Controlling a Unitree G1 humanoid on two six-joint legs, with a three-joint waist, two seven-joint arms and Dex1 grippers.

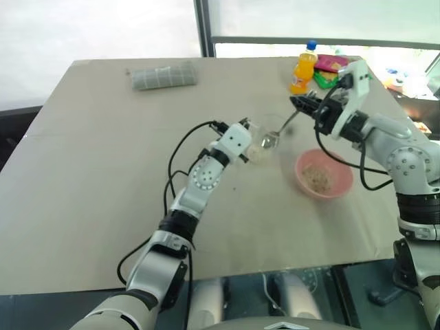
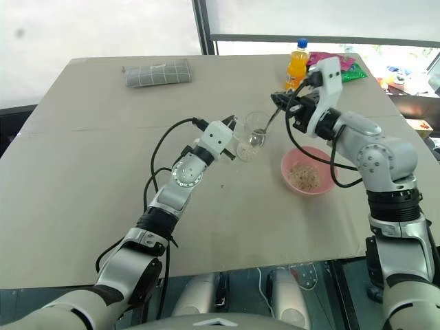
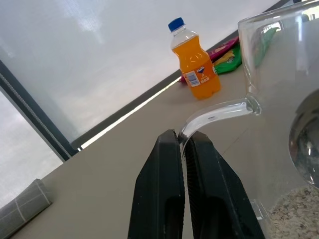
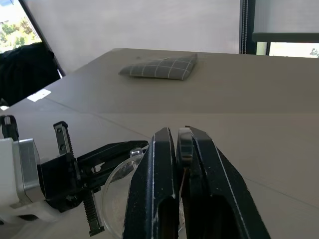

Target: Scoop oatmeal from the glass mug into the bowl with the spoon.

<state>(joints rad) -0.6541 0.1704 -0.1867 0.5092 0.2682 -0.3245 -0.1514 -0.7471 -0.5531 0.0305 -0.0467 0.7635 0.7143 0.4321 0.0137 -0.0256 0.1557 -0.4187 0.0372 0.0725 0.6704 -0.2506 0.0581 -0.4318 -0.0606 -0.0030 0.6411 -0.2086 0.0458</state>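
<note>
Left jaws clamping glass mug (image 2: 256, 130) handle, right jaws pinching spoon (image 1: 278, 132), beige table (image 1: 103, 172), bright window (image 1: 103, 27) behind.

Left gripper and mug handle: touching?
Touching. In the left wrist view the left gripper has its jaws shut on the clear handle of the glass mug, no gap visible.

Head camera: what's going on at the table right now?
The left gripper is shut on the glass mug's handle, tilting it. The right gripper holds the spoon, its bowl dipped into the mug above the oatmeal. The pink bowl beside it already has some oats inside.
</note>
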